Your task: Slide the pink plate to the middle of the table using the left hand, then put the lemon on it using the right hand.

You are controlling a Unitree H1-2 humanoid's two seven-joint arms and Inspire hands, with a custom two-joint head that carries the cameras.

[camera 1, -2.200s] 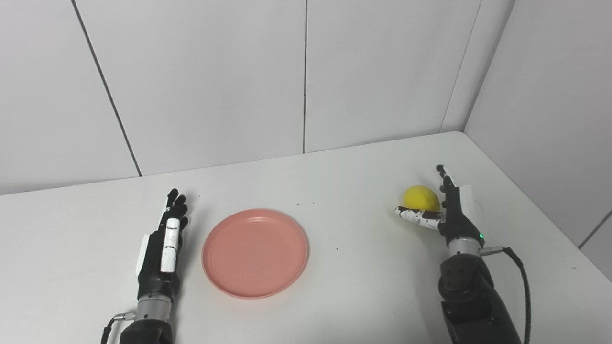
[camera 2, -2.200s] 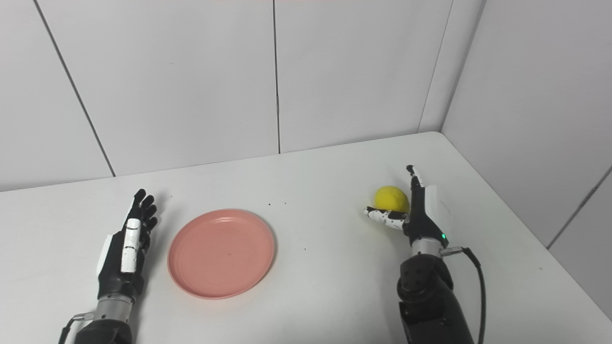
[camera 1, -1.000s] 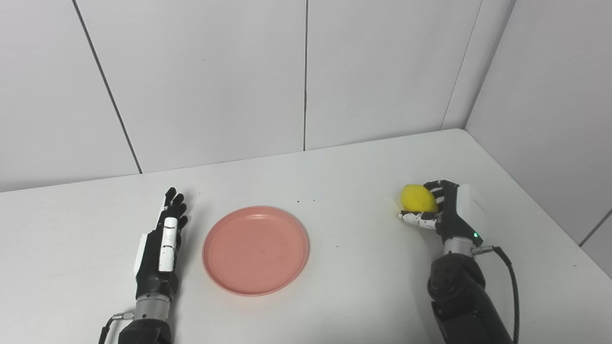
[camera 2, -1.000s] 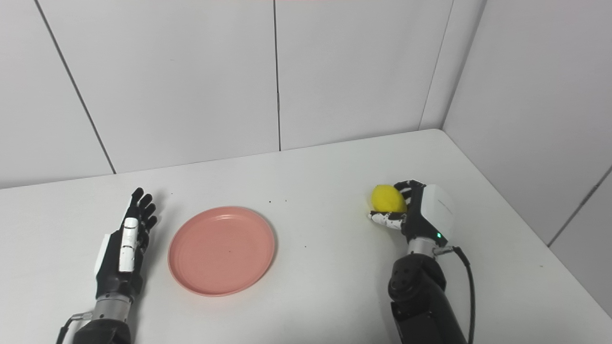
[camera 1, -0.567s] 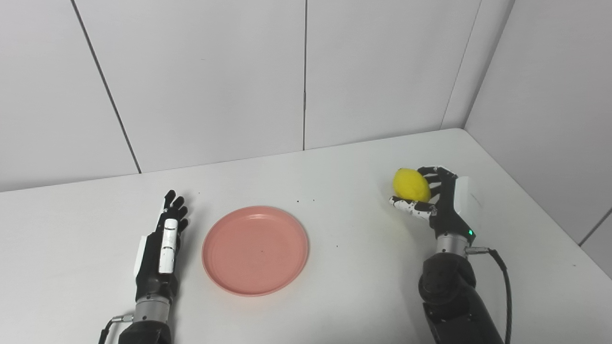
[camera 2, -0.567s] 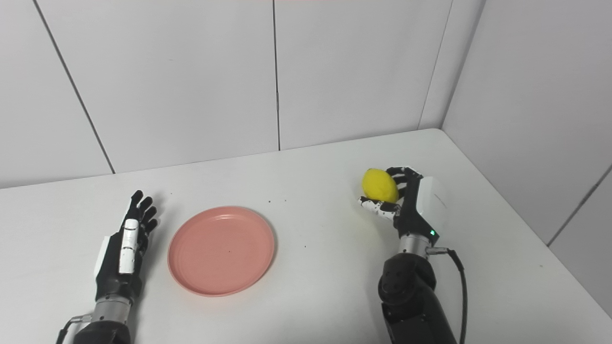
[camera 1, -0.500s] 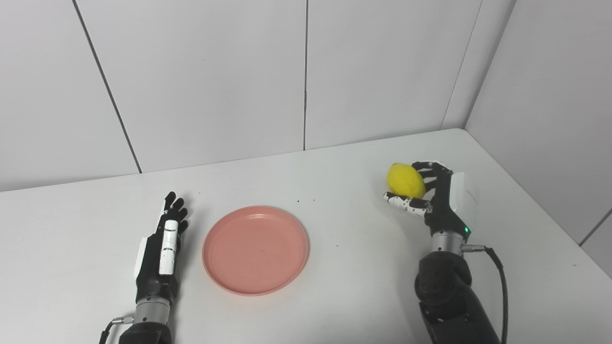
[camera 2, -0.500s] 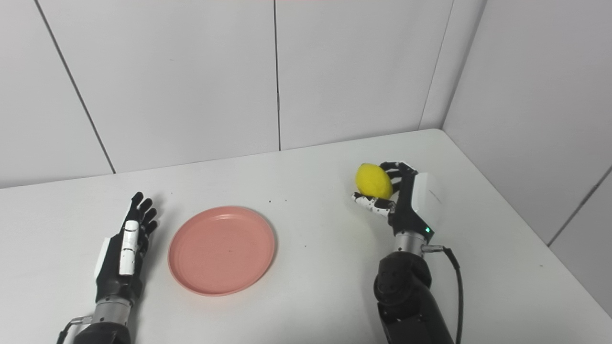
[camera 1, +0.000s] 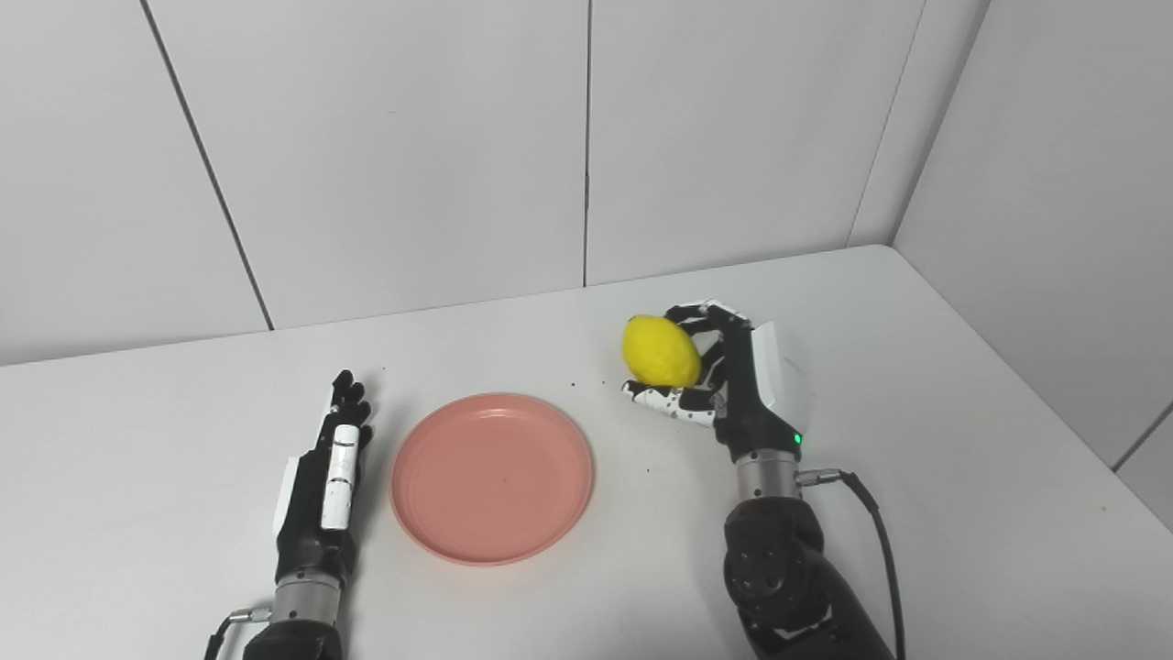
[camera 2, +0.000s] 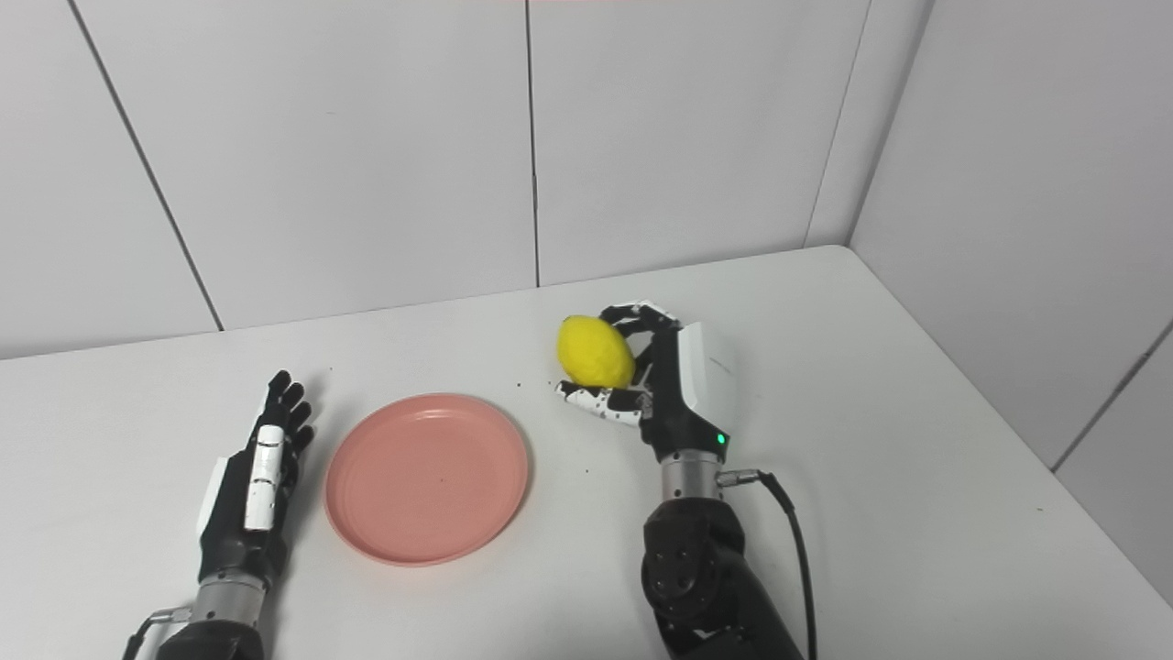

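Lemon point(camera 1: 662, 351) sits clamped in the right hand point(camera 1: 724, 385), raised just right of the pink plate point(camera 1: 492, 477); released early, it could roll off the tabletop point(camera 1: 916, 440); left hand point(camera 1: 325, 486) lies open

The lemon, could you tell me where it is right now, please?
The lemon is held in the right hand, off the table, just right of the pink plate in both views.
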